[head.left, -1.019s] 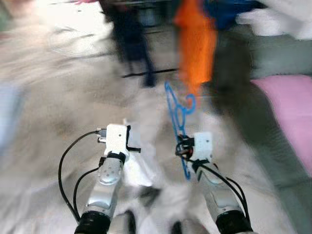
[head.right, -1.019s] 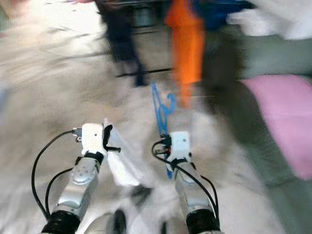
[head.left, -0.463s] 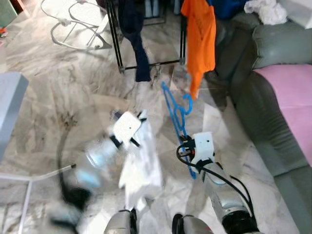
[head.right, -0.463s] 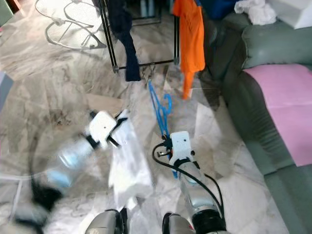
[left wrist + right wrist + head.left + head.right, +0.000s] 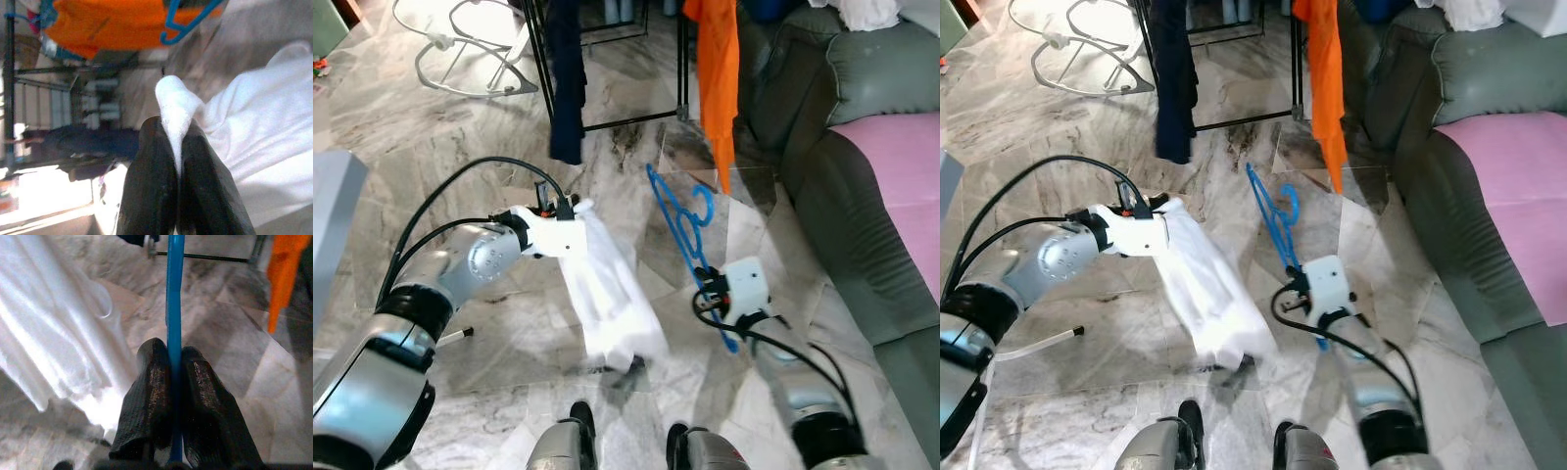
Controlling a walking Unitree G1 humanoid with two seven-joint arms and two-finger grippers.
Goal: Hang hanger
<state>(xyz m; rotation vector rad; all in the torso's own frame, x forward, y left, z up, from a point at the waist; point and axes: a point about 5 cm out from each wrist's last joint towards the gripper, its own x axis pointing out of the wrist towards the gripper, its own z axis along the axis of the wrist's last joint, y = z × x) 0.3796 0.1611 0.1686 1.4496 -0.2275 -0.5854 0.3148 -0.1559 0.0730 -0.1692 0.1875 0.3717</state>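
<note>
A blue plastic hanger (image 5: 681,221) stands up from my right gripper (image 5: 710,284), which is shut on its lower bar; the right wrist view shows the blue bar (image 5: 174,308) pinched between the two black fingers (image 5: 151,396). My left gripper (image 5: 570,210) is shut on the edge of a white garment (image 5: 607,294) that hangs down over the marble floor. In the left wrist view the white cloth (image 5: 173,105) rises from between the fingers (image 5: 151,191). The hanger is to the right of the garment, apart from it.
A black clothes rack (image 5: 540,59) stands ahead with a dark navy garment (image 5: 566,78) and an orange garment (image 5: 717,69) hanging. A grey sofa (image 5: 862,196) with a pink cover (image 5: 906,166) is at the right. A white wire frame (image 5: 460,49) lies far left.
My left arm has swung out to the left and is still moving, the white garment hanging from its gripper. The right arm with the hanger sits slightly lower and further right. The picture is sharper.
</note>
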